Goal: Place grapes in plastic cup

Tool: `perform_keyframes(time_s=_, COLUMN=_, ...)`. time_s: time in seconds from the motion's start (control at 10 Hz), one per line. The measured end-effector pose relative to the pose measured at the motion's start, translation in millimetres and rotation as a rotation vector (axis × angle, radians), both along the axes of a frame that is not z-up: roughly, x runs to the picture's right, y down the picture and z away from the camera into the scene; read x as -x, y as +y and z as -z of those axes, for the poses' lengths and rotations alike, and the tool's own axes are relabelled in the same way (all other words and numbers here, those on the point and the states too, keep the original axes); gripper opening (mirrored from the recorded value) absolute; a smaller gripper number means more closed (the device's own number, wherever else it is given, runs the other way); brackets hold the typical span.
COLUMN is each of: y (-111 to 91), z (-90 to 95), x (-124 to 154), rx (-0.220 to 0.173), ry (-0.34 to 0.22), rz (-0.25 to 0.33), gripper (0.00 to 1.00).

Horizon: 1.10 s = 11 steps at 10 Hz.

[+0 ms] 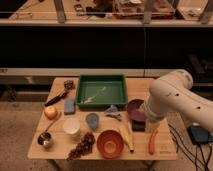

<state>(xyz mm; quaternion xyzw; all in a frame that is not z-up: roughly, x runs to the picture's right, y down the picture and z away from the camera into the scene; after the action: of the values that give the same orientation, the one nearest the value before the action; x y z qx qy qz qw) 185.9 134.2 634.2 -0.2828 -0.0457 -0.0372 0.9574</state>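
The grapes (82,146) lie on the counter (50,150) near its front edge, at about 7 o'clock from the counter's middle. They are not in any cup. A white cup (71,126) stands just beside them at 11 o'clock, and the orange bowl (110,142) at 3 o'clock. The tool (148,119) hangs below the white arm (175,97) on the counter's 3 o'clock side, by the purple bowl (134,109). It stands wide and holds nothing.

Dim warm light, dark murky background.
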Motion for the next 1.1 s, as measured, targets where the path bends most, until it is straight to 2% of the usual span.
perform_keyframes(time_s=0.3, y=0, z=-0.2, x=2, rx=0.001, ry=-0.003, rz=0.001, gripper=0.65)
perform_keyframes(time_s=0.5, y=1, z=-0.1, x=5, rx=0.003, ry=-0.030, rz=0.000, gripper=0.65)
perform_keyframes(time_s=0.6, y=5, z=2.3, x=14, rx=0.010, ry=-0.135, rz=0.008, gripper=0.65)
perform_keyframes(time_s=0.8, y=12, z=3.9, x=34, rx=0.041, ry=-0.295, rz=-0.005, gripper=0.65)
perform_keyframes(time_s=1.0, y=28, z=6.6, x=74, rx=0.098, ry=-0.462, rz=0.020, gripper=0.65)
perform_keyframes(time_s=1.1, y=40, z=10.8, x=86, rx=0.110, ry=-0.492, rz=0.049, gripper=0.65)
